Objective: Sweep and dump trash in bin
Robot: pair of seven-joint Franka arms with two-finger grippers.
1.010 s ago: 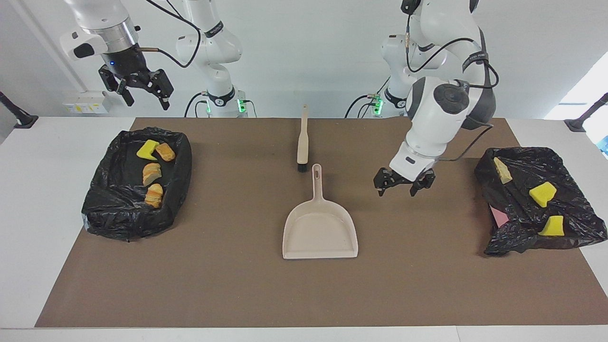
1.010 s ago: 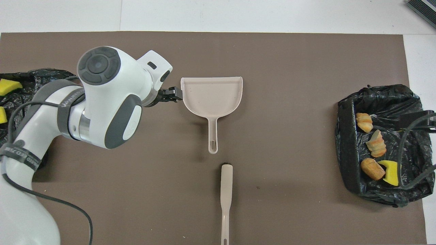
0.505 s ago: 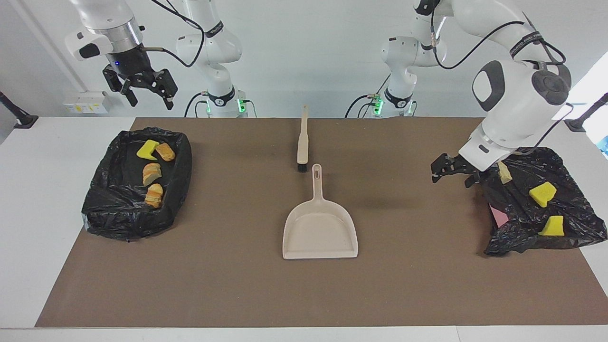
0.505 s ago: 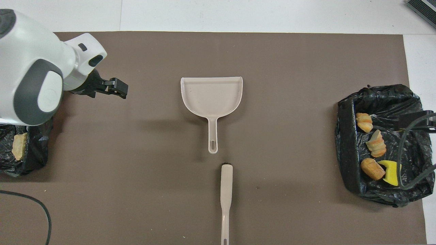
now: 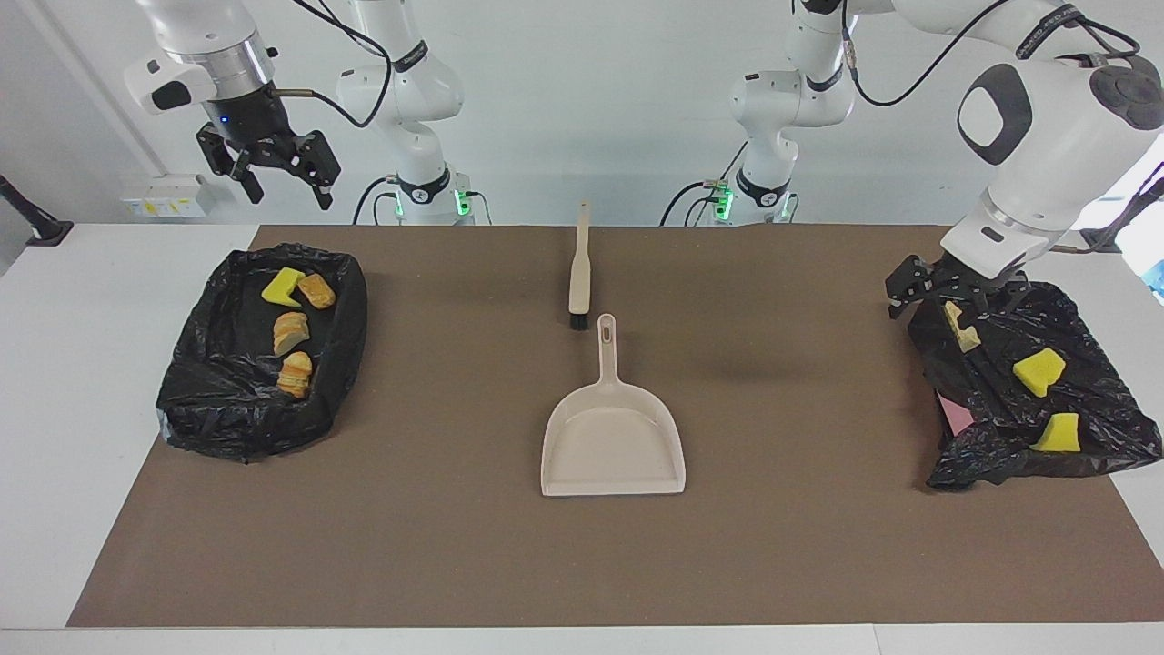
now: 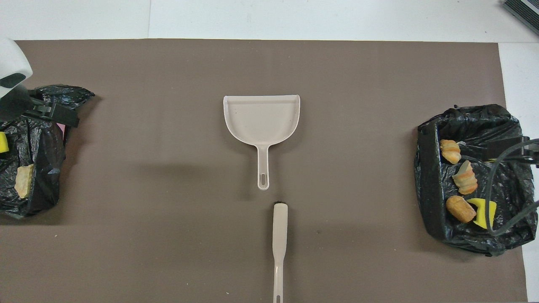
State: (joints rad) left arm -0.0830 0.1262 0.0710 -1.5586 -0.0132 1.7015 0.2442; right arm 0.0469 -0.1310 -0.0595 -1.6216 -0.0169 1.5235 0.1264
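The trash lies in two black-bag-lined bins. The bin at the right arm's end (image 5: pixel 227 418) holds a yellow sponge chunk (image 5: pixel 282 286) and three tan bread lumps (image 5: pixel 291 333). The bin at the left arm's end (image 5: pixel 982 455) holds a tan piece (image 5: pixel 959 329) and two yellow chunks (image 5: pixel 1038 371). My left gripper (image 5: pixel 955 296) is open and empty over that bin's edge toward the table's middle. My right gripper (image 5: pixel 277 177) is open and empty, high over its bin.
A beige dustpan (image 5: pixel 612 446) lies at the middle of the brown mat, handle toward the robots. A beige brush with black bristles (image 5: pixel 578 273) lies just nearer to the robots, in line with it. Both also show in the overhead view: dustpan (image 6: pixel 262 118), brush (image 6: pixel 279 240).
My left arm has swung from beside the dustpan to over the bin at its end of the table. My right gripper has barely moved. The dustpan, brush and trash have not moved.
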